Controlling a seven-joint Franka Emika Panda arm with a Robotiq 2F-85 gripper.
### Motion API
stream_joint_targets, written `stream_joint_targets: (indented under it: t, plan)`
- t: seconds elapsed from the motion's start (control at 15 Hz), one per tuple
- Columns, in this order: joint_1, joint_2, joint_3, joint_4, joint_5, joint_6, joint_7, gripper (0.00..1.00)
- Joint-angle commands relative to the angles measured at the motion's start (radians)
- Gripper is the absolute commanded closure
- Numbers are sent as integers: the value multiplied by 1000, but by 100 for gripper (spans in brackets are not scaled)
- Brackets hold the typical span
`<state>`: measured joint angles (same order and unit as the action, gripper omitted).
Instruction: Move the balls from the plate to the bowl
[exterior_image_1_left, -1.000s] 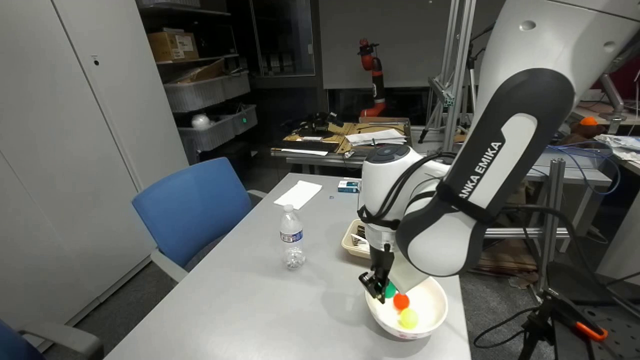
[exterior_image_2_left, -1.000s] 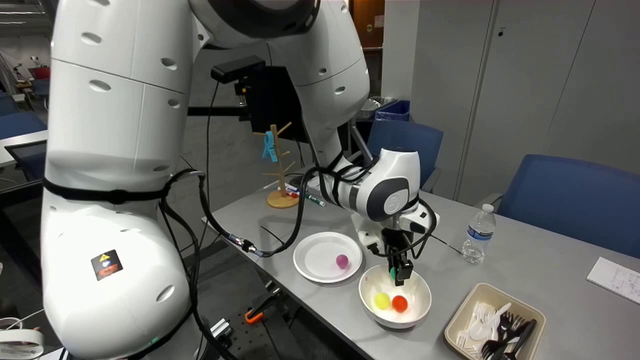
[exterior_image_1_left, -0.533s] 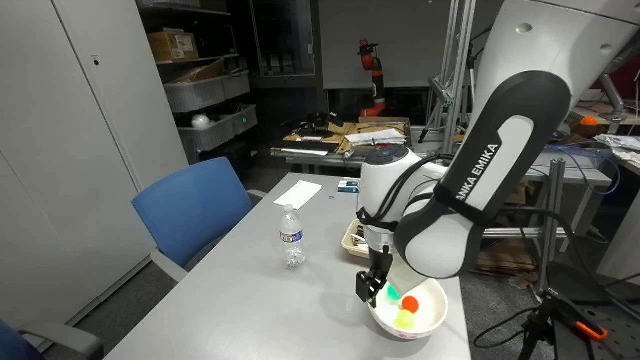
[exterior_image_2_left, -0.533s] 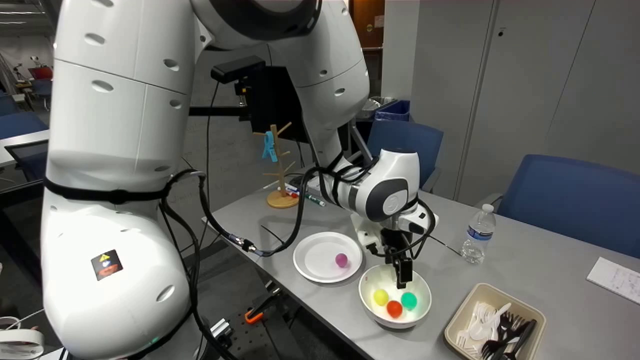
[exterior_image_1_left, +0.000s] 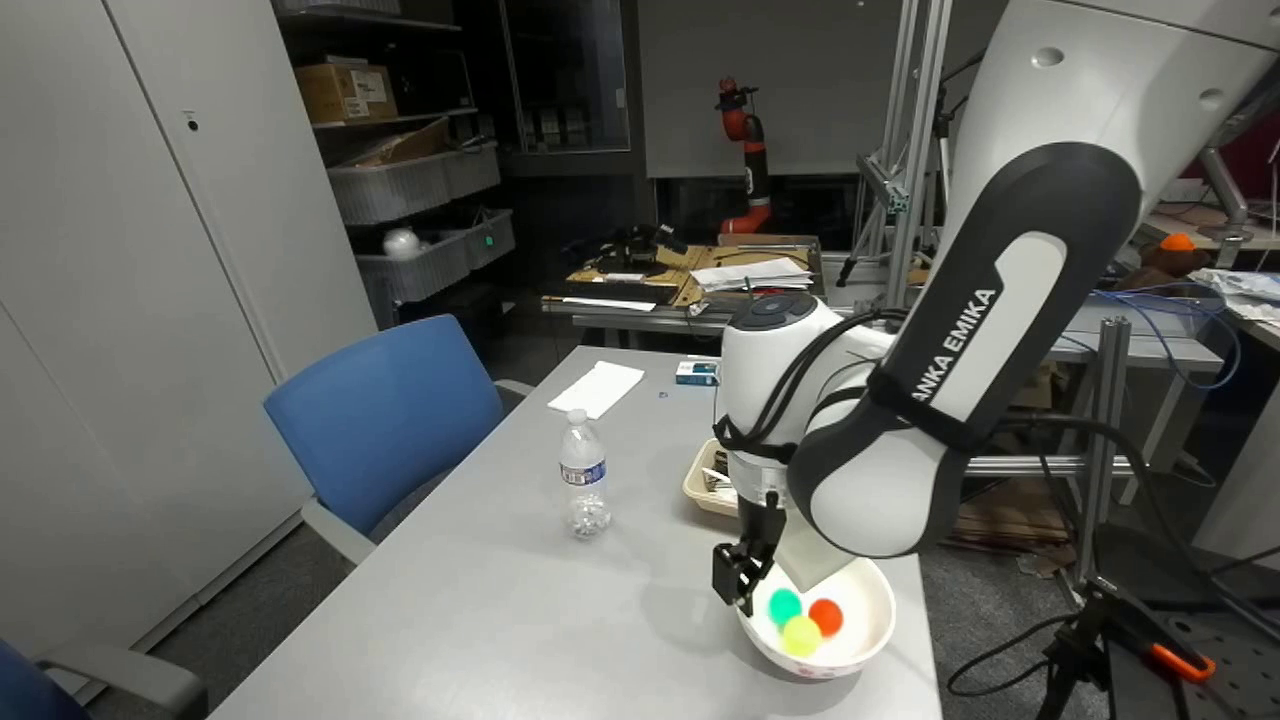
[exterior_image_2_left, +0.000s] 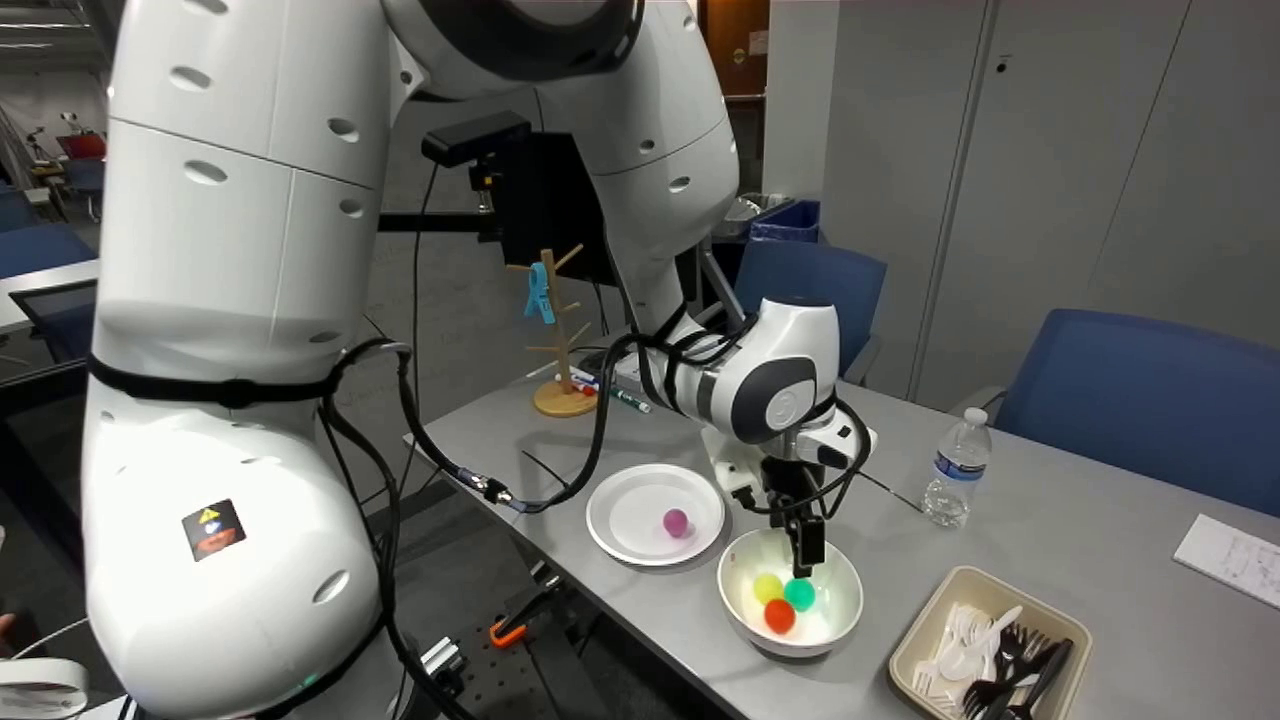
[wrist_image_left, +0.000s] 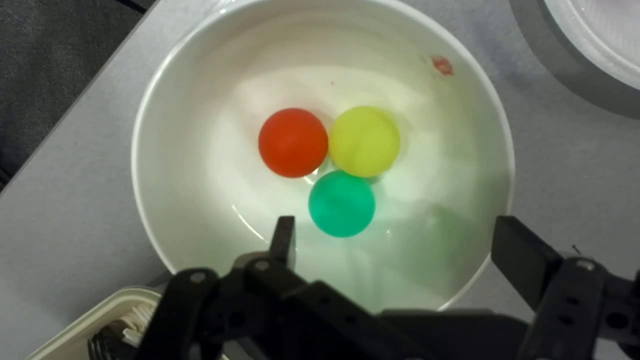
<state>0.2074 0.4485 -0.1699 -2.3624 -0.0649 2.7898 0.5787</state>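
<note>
Inside the white bowl (wrist_image_left: 504, 135) lie an orange-red ball (wrist_image_left: 293, 143), a yellow ball (wrist_image_left: 364, 141) and a green ball (wrist_image_left: 342, 204), close together in a cluster. A small purple ball (exterior_image_2_left: 676, 522) rests on the white plate (exterior_image_2_left: 622, 500) beside the bowl, seen in an exterior view; only the plate's edge enters the wrist view. My gripper (wrist_image_left: 394, 222) hovers over the bowl's side with its fingers wide apart and nothing between them. The left finger (wrist_image_left: 284, 240) in the wrist view is over the bowl near the green ball, and the right one reaches past the rim.
A beige tray (exterior_image_2_left: 905, 655) of plastic cutlery stands near the bowl. Farther along the table are a clear water bottle (exterior_image_2_left: 958, 470) and a paper sheet (exterior_image_2_left: 1235, 560). Past the plate is a wooden peg stand (exterior_image_2_left: 562, 400) with markers (exterior_image_2_left: 630, 400) by it.
The jaws have opened, and the green ball that was at the fingertips has dropped into the bowl. The balls there have rolled into new spots. The purple ball has shifted slightly on the plate.
</note>
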Motion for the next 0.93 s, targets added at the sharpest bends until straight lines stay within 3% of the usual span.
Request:
stream_joint_targets:
  t: [0.0, 0.27, 0.33, 0.87]
  plan:
    - [37, -58, -18, -60, 0, -2, 22, 0]
    - [59, -116, -14, -112, -14, -23, 20, 0]
    - [35, -53, -3, -63, -2, -2, 0, 0]
    - [36, -90, 11, -96, -3, -2, -9, 0]
